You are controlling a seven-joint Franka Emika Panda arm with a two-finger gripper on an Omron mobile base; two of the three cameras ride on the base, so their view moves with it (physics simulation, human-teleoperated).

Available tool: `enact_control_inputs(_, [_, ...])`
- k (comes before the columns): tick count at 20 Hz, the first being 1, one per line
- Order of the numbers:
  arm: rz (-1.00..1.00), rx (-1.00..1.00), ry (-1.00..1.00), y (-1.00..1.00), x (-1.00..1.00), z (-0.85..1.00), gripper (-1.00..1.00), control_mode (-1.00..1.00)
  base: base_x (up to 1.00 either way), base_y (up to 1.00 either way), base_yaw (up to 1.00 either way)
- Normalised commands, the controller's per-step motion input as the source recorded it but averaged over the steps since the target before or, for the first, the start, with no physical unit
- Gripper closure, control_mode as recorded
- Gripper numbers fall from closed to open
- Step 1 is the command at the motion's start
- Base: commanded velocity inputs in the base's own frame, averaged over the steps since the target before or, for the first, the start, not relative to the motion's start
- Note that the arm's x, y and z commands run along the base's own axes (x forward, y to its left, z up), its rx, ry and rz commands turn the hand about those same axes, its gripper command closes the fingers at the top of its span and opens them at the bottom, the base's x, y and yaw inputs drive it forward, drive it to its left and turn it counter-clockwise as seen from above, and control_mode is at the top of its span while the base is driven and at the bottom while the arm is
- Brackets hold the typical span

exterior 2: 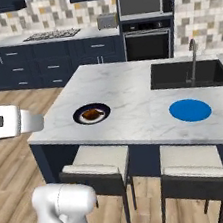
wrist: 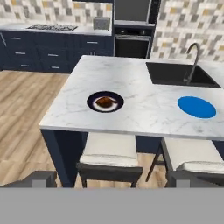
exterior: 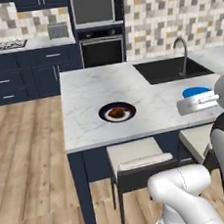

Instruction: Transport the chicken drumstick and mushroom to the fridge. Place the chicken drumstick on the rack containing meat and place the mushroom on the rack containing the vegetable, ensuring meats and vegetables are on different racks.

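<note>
The chicken drumstick (wrist: 104, 102) is a brown lump on a dark-rimmed plate (wrist: 93, 98) near the left front of the marble island (wrist: 144, 113). The same drumstick (exterior: 116, 113) (exterior 2: 91, 114) appears in both base views. I cannot make out the mushroom, and the fridge is out of view. My gripper (wrist: 112, 179) is open and empty, its fingertips (wrist: 38, 177) spread wide at the bottom of the hand view. It hangs in front of the island, back from the plate. My hand (exterior: 194, 104) (exterior 2: 19, 123) hovers level, off the island's front edge.
A flat blue disc (wrist: 197, 107) lies on the island's right side, in front of the sink (wrist: 177, 74) and faucet (wrist: 194, 59). Two stools (wrist: 111, 153) (wrist: 194, 155) are tucked under the front edge. Wood floor lies to the left, and dark cabinets, a stove and an oven line the back wall.
</note>
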Motion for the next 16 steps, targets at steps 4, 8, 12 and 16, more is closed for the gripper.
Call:
enact_control_inputs(4, [0.00, 0.00, 0.00, 0.00, 0.00, 0.00, -1.00, 1.00, 1.00, -0.73, 0.04])
enact_control_inputs(8, [0.00, 0.00, 0.00, 0.00, 0.00, 0.00, -1.00, 1.00, 1.00, -0.58, 0.03])
enact_control_inputs(12, [0.00, 0.00, 0.00, 0.00, 0.00, 0.00, -1.00, 1.00, 1.00, -0.09, 0.00])
enact_control_inputs(16, [0.00, 0.00, 0.00, 0.00, 0.00, 0.00, -1.00, 1.00, 1.00, 0.00, 0.00])
